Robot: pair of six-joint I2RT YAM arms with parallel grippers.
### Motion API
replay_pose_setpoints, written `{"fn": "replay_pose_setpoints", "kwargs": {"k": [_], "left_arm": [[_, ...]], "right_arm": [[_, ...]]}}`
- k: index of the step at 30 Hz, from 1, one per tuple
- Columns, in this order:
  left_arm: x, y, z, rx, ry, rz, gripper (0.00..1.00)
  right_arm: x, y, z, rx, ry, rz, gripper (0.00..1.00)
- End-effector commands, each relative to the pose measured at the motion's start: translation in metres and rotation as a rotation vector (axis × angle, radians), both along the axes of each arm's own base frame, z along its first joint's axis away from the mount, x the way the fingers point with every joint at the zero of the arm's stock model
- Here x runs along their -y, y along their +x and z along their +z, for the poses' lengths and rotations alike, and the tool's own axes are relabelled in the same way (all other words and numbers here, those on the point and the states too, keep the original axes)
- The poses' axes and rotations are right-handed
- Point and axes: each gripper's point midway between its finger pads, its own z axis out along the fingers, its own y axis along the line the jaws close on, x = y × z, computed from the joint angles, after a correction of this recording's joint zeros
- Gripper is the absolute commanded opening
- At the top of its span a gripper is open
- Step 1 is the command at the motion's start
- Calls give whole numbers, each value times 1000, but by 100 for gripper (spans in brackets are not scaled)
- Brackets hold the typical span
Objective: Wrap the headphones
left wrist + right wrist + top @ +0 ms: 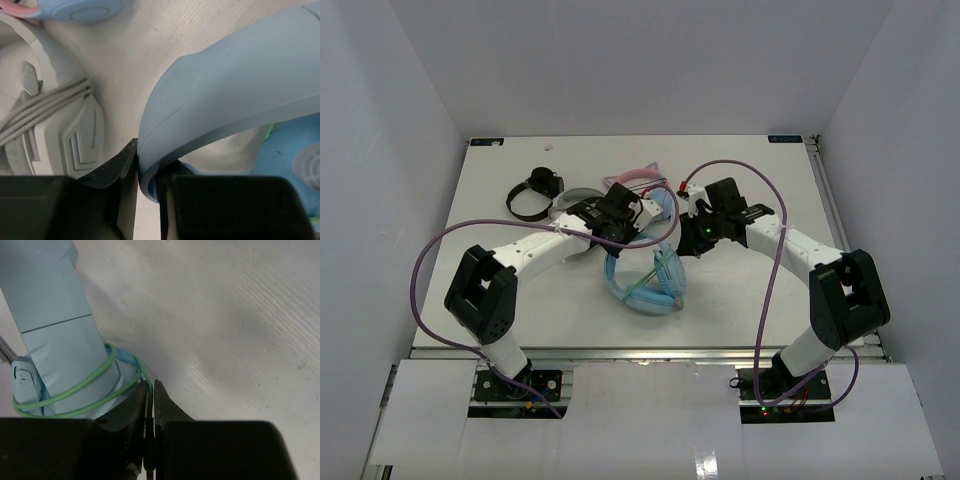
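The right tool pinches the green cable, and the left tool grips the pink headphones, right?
Not quite. The left tool grips the light-blue headband instead, as the left wrist view shows. The rest is right: the right tool pinches the green cable.

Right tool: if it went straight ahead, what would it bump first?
Probably the bare white table. The right tool, shut on the green cable, points just past the blue headband beside it. Depth is unclear.
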Motion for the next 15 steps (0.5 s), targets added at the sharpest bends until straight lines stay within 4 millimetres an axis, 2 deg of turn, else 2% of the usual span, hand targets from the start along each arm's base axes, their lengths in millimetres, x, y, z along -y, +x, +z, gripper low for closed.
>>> {"fn": "replay_pose_setpoints", "kwargs": {"k": [1, 8, 11, 15], "left_arm": [[-12, 15, 13, 93, 145, -8, 0], [-10, 18, 3, 100, 198, -34, 0], [-4, 24, 3, 121, 202, -39, 0], [13, 30, 2, 158, 197, -69, 7]], "right_arm": [[-1, 9, 18, 72, 46, -40, 8], [7, 7, -2, 41, 12, -95, 9], [10, 6, -7, 29, 3, -114, 10], [15, 6, -15, 20, -15, -149, 11]]}}
